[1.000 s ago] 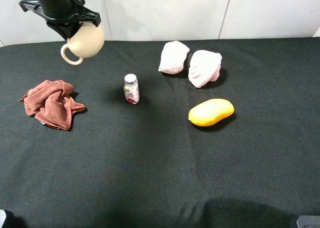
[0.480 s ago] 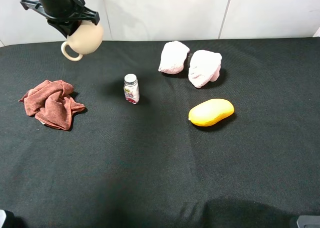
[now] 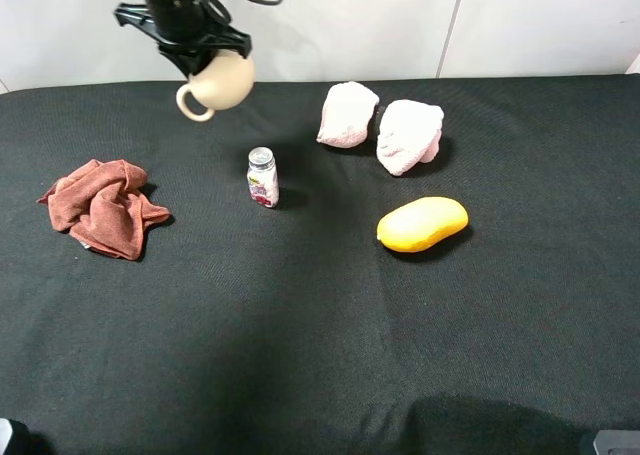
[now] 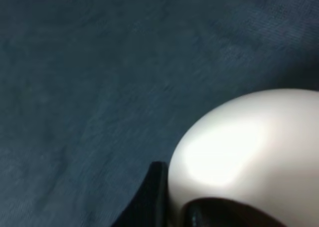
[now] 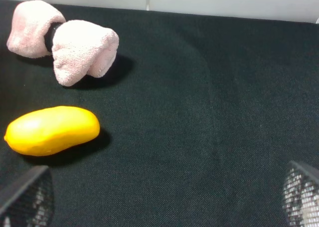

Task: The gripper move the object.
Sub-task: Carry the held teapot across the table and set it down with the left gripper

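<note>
The cream-white cup [image 3: 222, 81] hangs in the air above the back left of the black table, loop handle pointing down-left. My left gripper [image 3: 190, 47] is shut on the cup's top and holds it clear of the cloth. In the left wrist view the cup's round body [image 4: 249, 147] fills the lower right, with a black finger [image 4: 149, 197] beside it. My right gripper [image 5: 164, 197] is open and empty, its mesh fingertips [image 5: 25, 197] wide apart, well above the near right side of the table.
A small white-capped bottle [image 3: 262, 177] stands just in front of the cup. A crumpled red cloth [image 3: 102, 207] lies at the left. Two pink towels [image 3: 347, 114] [image 3: 408, 135] lie at the back centre, with a yellow oval object [image 3: 422, 223] in front of them.
My left gripper has carried the cup to the right along the back of the table, mostly in the last half second. Nothing else has moved.
</note>
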You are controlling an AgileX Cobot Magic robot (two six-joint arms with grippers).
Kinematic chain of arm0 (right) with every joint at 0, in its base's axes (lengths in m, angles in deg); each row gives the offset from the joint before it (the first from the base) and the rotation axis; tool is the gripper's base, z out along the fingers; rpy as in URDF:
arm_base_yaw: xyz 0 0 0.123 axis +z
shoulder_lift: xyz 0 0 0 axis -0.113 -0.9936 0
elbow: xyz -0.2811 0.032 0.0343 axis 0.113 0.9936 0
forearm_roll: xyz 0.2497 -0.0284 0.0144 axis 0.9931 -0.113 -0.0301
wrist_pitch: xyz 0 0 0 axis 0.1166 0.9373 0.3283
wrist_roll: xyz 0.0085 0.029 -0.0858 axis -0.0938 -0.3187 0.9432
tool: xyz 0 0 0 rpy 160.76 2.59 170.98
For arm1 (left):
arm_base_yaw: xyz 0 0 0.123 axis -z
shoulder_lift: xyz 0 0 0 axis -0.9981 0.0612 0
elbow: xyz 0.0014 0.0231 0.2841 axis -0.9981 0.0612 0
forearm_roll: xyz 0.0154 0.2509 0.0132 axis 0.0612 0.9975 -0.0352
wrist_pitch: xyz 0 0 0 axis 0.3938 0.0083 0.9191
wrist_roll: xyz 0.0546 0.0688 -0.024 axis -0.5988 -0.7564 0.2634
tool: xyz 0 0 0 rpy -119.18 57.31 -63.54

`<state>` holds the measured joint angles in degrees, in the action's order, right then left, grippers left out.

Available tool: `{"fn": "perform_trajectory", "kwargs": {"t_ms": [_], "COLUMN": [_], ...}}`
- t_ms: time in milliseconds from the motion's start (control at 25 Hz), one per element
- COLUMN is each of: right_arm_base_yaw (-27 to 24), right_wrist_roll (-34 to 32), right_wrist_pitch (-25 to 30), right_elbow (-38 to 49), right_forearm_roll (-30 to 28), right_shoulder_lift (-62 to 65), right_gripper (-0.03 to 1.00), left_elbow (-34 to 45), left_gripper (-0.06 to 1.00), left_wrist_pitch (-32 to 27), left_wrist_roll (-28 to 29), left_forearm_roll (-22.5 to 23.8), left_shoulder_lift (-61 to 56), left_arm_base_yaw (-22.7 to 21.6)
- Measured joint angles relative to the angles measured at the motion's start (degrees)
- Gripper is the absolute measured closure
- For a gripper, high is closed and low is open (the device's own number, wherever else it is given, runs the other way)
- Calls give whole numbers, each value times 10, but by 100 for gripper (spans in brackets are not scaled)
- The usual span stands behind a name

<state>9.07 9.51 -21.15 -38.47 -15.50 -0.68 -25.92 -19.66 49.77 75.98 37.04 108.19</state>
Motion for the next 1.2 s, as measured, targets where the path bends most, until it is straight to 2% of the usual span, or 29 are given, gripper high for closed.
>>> {"fn": "perform_trajectory", "kwargs": {"t_ms": [280, 1200], "right_arm_base_yaw": [0, 0], "right_wrist_roll": [0, 0], "right_wrist_pitch": [1, 0], "right_elbow": [0, 0], "right_forearm_roll": [1, 1], "right_shoulder_lift": [0, 0], "right_gripper": [27, 27], "left_elbow": [-65, -83], "left_gripper": [92, 92], "left_wrist_pitch": [-9, 63], "left_wrist_roll": [0, 15], "left_forearm_roll": [2, 9], "left_shoulder_lift": [69, 137], "left_arm_base_yaw": [13, 14]}}
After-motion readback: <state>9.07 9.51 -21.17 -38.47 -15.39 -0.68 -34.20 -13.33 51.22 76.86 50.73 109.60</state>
